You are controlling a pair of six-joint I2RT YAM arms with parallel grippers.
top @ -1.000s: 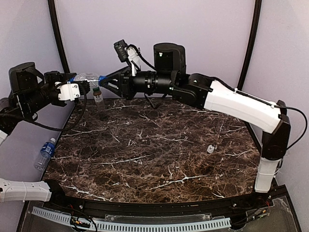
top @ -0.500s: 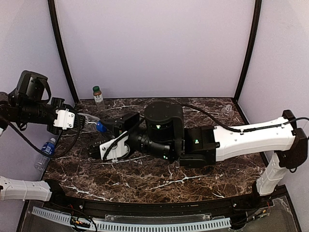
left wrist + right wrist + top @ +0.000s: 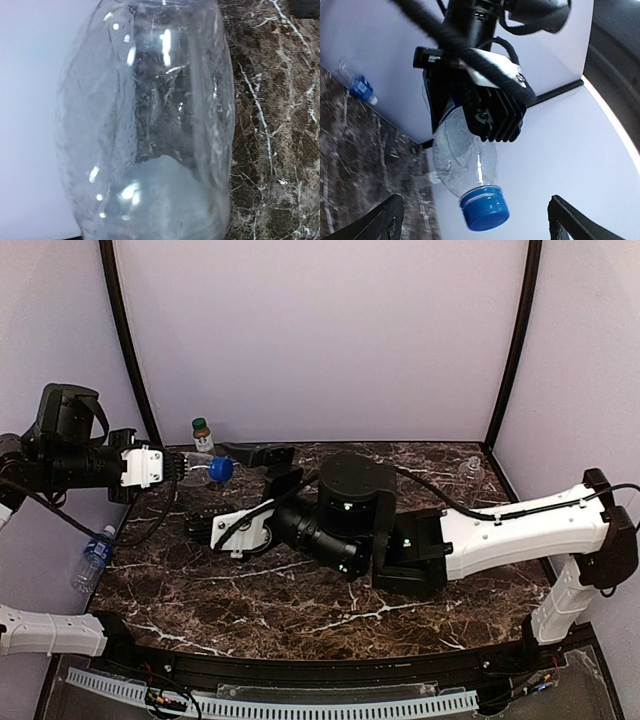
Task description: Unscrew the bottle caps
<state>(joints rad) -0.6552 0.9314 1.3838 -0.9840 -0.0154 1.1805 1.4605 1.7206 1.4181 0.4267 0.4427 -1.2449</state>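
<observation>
A blue-labelled bottle lay on its side at the left edge of the dark marble table, its cap end turned toward the back wall.

Above and to its right, the left gripper was clamped on the base end of a clear unlabelled bottle. It held the bottle off the table and roughly level, with the neck aimed to the right. From the left wrist camera the bottle's transparent body filled a little over half the frame, with marble showing beside and through it, and the fingers themselves were out of sight. The blue cap sat on the neck.

Just behind that cap in the overhead view, a brownish bottle with a pale label and a green top stood upright at the table's far edge.

The right gripper, reaching in from the right across the table, faced the capped end with its fingers spread wide. One finger stood on either side of the blue cap, and neither touched it. Its wrist camera showed the cap hanging between the two fingertips with open space on both sides.

Near the far right corner sat a small clear bottle, well apart from both arms and too small in the frame to make out a label or cap.
</observation>
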